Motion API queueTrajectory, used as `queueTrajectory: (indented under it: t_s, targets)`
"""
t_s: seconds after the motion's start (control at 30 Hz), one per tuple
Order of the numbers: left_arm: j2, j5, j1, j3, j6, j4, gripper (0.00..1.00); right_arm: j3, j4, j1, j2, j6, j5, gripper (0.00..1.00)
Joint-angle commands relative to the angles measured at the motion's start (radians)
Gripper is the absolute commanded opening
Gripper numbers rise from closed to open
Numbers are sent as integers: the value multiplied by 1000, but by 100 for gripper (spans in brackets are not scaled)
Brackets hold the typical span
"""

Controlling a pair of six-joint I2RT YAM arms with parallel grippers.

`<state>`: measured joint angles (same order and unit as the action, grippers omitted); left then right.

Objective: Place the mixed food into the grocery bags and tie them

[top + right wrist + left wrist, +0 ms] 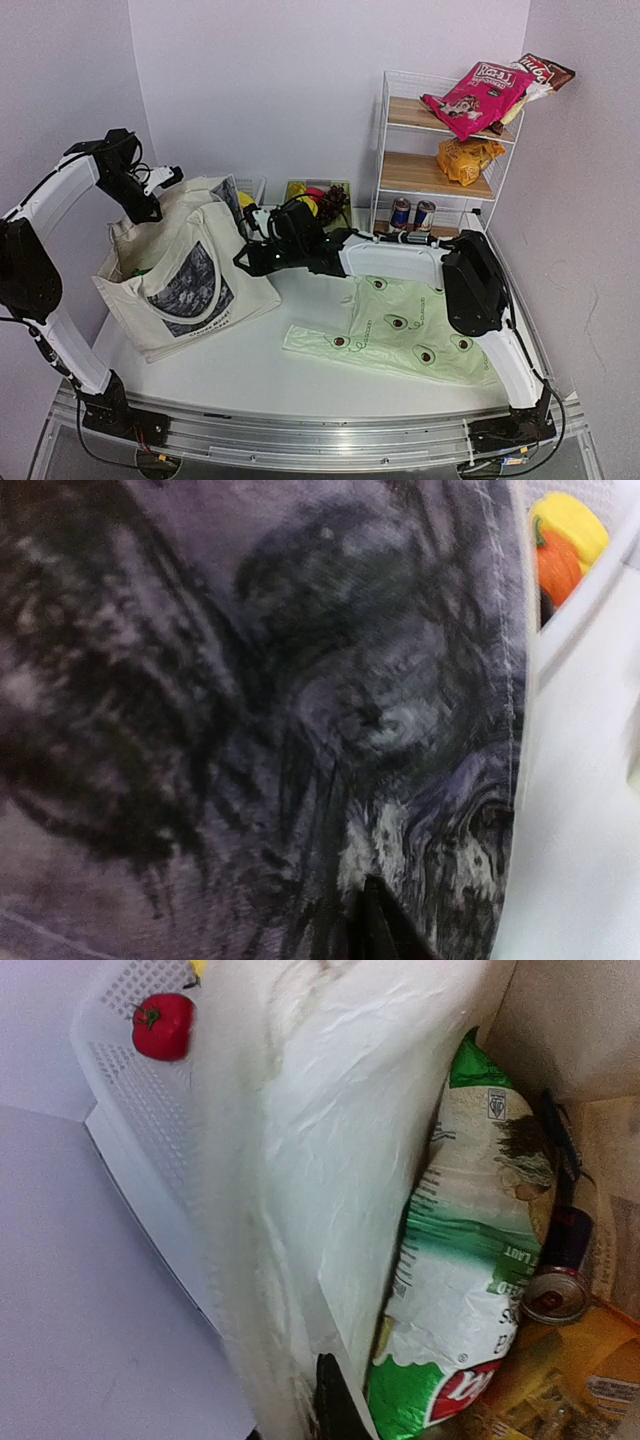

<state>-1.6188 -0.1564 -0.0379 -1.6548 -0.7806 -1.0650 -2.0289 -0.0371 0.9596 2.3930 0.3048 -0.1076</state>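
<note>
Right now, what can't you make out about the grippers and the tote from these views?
Left gripper: open or shut, too small in the top view; the left wrist view shows one finger, cut off by the bottom edge.
Right gripper: same; blurred tote print fills the right wrist view.
Tote contents: hidden by its wall in the top view; orange packet cut off at the left wrist view's corner.

The canvas tote [185, 270] stands at the left side of the desk [250, 375], with a snack packet [450, 1290] and a drink can [555, 1295] inside it. The plastic bag [400, 330] lies flat toward the right front. Two baskets [292, 188] sit along the rear edge. A shelf rack [385, 150] occupies the rear right corner.
</note>
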Motion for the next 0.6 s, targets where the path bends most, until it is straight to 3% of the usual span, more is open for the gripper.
queueTrajectory:
  t_s: [0.0, 0.07, 0.2, 0.33, 0.5, 0.57]
  targets:
    - [141, -45, 34, 26, 143, -212, 0, -82, 81, -6, 61, 103, -31, 9]
    - [194, -41, 61, 53, 191, -295, 0, -114, 104, 2, 82, 154, -51, 1]
    - [300, 72, 70, 113, 270, -369, 0, -215, 115, 39, 142, 204, -63, 0]
    - [358, 257, 113, 202, 230, -369, 0, -431, 117, 63, 268, 294, -22, 0]
    - [320, 327, 324, 214, 97, -325, 0, -650, 146, 73, 429, 300, 132, 1]
    - [305, 373, 427, 195, 33, -234, 0, -645, 163, 73, 436, 282, 203, 13]
